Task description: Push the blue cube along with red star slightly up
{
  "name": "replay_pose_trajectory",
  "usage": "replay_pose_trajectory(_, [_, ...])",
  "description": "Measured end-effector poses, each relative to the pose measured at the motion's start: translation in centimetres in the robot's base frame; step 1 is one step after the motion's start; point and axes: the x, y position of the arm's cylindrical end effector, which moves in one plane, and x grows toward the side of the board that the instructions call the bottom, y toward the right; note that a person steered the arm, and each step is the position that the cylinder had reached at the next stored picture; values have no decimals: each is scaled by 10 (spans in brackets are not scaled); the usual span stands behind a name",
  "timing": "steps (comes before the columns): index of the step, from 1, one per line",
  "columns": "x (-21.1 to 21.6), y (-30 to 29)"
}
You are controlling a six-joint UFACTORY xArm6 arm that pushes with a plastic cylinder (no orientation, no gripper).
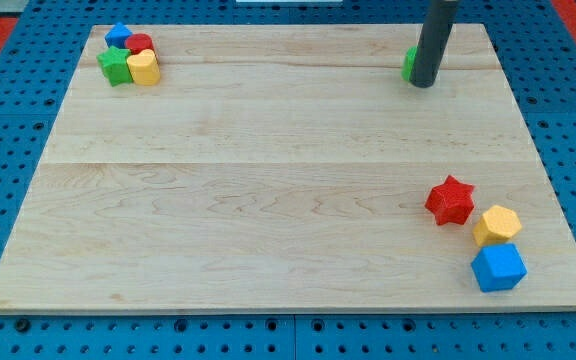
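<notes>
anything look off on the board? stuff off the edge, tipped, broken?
Nothing stands out. All blocks sit flat on the wooden board. My tip is at the view's top right, partly hiding a green block, far from the blue cube and red star at bottom right, with the yellow block between them.

Wooden board [268, 180], pale, lying on a blue pegboard surface [8, 150].

Top left corner: tight cluster of blue block [118, 35], red block [140, 43], green star [114, 66], yellow block [144, 68].

Top right: green block [408, 64], mostly hidden behind the rod, my tip [423, 84] just beside it.

Bottom right: red star [450, 200], yellow block [496, 225] and blue cube [498, 268], running down to the right, close together.
</notes>
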Motion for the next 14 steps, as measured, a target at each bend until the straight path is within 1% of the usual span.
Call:
replay_pose_trajectory(1, [-30, -2])
replay_pose_trajectory(2, [-23, -22])
replay_pose_trajectory(3, [34, -32])
replay_pose_trajectory(4, [85, 21])
replay_pose_trajectory(5, [143, 85])
replay_pose_trajectory(6, [210, 118])
replay_pose_trajectory(7, [276, 88])
replay_pose_trajectory(8, [319, 37])
replay_pose_trajectory(9, [326, 22])
replay_pose_trajectory(11, [327, -1])
replay_pose_trajectory(12, [326, 10])
replay_pose_trajectory(14, [319, -9])
